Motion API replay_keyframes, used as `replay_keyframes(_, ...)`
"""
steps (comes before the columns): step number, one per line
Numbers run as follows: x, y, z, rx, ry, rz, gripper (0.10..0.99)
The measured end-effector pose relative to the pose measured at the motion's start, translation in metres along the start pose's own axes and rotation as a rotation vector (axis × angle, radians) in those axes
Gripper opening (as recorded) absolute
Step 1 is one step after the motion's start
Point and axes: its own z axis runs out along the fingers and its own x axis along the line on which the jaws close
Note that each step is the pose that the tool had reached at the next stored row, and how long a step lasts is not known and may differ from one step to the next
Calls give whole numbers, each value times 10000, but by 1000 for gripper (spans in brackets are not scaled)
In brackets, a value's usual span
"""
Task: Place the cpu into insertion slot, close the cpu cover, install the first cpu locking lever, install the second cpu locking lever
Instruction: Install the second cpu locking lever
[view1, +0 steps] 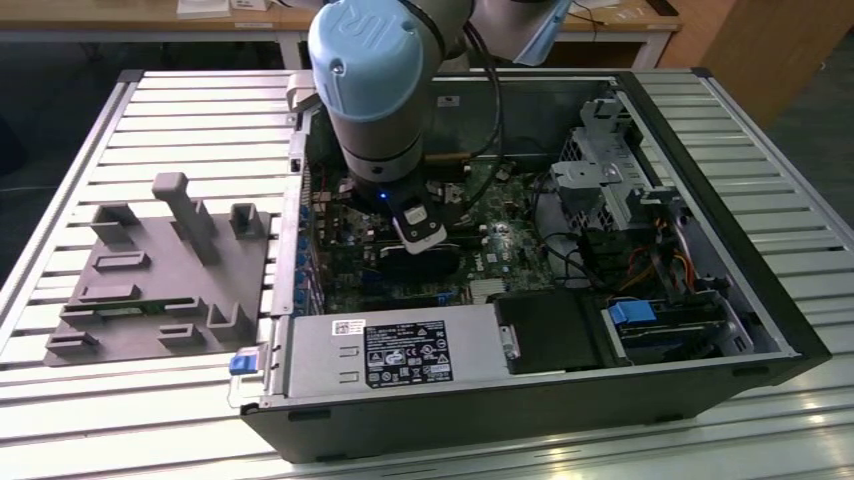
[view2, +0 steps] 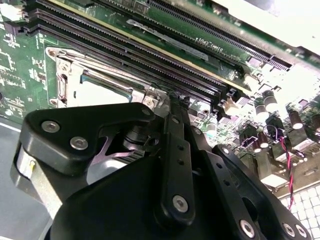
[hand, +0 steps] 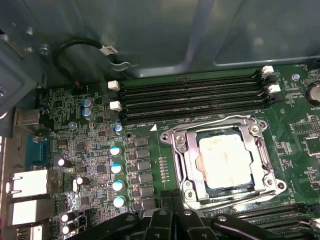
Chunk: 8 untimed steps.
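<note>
The arm reaches down into the open computer case (view1: 747, 300), which lies on its side on a slatted metal table (view1: 80, 130), and the gripper (view1: 423, 238) hangs low over the green motherboard (view1: 514, 250), near the middle of the case in the exterior view. In the first wrist view the cpu (hand: 225, 161) sits flat inside the insertion slot (hand: 187, 150), its pale top level and square with the frame, so I judge that the first step is done. The cpu cover (hand: 260, 155) lies down around the chip like a window frame, and the chip shows through the opening; it looks closed, though I cannot say whether it is pressed fully home. Thin wire levers (hand: 220, 121) run along the edges of the socket, but whether either one is hooked I cannot tell. The black gripper linkage (hand: 165, 225) stands just beside the socket edge, probably because the levers there are what must be reached. In the second wrist view the same linkage (view2: 175, 165) covers part of the socket (view2: 100, 90), and the jaws are closed (nothing seems to be carried, as far as I see). The long black memory slots (hand: 192, 97) lie beside the socket, and a grey fixture plate (view1: 160, 270) rests on the table at the exterior view's left, well apart from the work.
</note>
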Motion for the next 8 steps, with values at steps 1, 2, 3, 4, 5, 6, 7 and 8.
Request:
replay_keyframes(1,-1,5,-12,-3,-2,0,102)
replay_keyframes(2,-2,11,-30,-4,-2,0,102)
replay_keyframes(3,-2,18,-52,-2,-1,0,102)
replay_keyframes(4,-4,25,-73,-1,0,0,102)
replay_keyframes(5,-5,34,-97,-1,0,0,102)
replay_keyframes(6,-6,42,-123,-2,-1,0,102)
replay_keyframes(7,-7,51,-149,-2,-1,0,102)
replay_keyframes(8,-8,59,-173,0,0,0,102)
